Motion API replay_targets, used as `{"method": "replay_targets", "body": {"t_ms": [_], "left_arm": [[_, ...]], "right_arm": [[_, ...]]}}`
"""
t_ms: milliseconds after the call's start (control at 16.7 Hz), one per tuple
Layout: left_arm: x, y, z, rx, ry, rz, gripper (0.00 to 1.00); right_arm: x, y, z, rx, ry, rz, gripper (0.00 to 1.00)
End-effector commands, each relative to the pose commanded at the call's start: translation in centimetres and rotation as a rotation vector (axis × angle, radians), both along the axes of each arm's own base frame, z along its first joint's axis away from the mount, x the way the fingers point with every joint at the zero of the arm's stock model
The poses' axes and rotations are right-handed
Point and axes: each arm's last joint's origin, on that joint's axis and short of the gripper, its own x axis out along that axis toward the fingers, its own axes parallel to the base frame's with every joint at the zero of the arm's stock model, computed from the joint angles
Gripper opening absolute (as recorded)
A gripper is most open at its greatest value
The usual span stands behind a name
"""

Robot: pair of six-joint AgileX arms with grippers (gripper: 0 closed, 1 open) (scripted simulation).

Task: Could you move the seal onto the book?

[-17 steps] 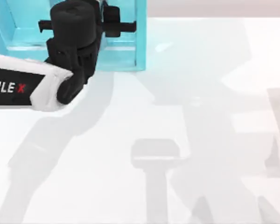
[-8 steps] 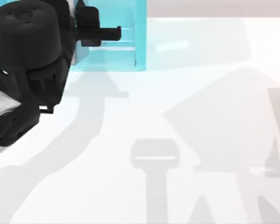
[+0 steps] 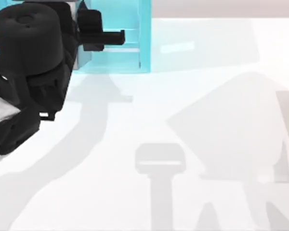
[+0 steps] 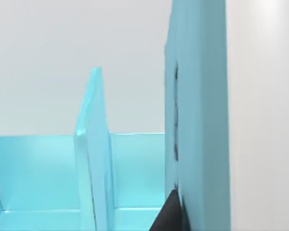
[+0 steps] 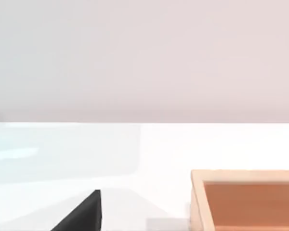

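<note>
AgileX left arm reaches into a teal shelf unit at the table's far left corner.

The left gripper point(image 3: 116, 34) sits inside the shelf unit point(image 3: 144, 43), the book just beside one finger and a divider point(image 4: 94, 159) beyond; whether it is clenched or released cannot be told. The seal is nowhere visible around it. A tan wooden box point(image 5: 245, 199) lies near the right arm.

You're looking down on a white worktop point(image 3: 216, 72) crossed by soft grey shadows. A teal shelf unit point(image 3: 130, 43) with compartments stands at its far left corner; in the left wrist view you can see its upright divider point(image 4: 94, 154) and a tall teal book point(image 4: 197, 110) against a plain pale wall point(image 4: 77, 48). In the right wrist view, a wooden open box point(image 5: 245, 199) sits on the worktop under a pale pinkish backdrop point(image 5: 144, 57).
</note>
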Motion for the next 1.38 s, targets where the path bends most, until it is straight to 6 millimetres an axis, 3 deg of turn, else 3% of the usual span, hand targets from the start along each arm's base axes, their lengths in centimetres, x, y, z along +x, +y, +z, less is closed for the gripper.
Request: {"method": "replay_targets", "body": {"t_ms": [300, 660, 1020, 1380], "left_arm": [[0.8, -3.1, -0.9, -0.171, 0.042, 0.025, 0.0], [1.3, -9.9, -4.9, -0.604, 0.134, 0.146, 0.0], [-0.2, -16.1, -10.2, -1.113, 0.146, 0.311, 0.0], [-2.2, -19.7, -13.8, -1.451, 0.094, 0.399, 0.0]], "right_arm": [[0.0, 0.0, 0.0, 0.0, 0.0, 0.0, 1.0], [0.0, 0.0, 0.0, 0.0, 0.0, 0.0, 1.0], [0.0, 0.0, 0.0, 0.0, 0.0, 0.0, 1.0], [0.0, 0.0, 0.0, 0.0, 0.0, 0.0, 1.0]]}}
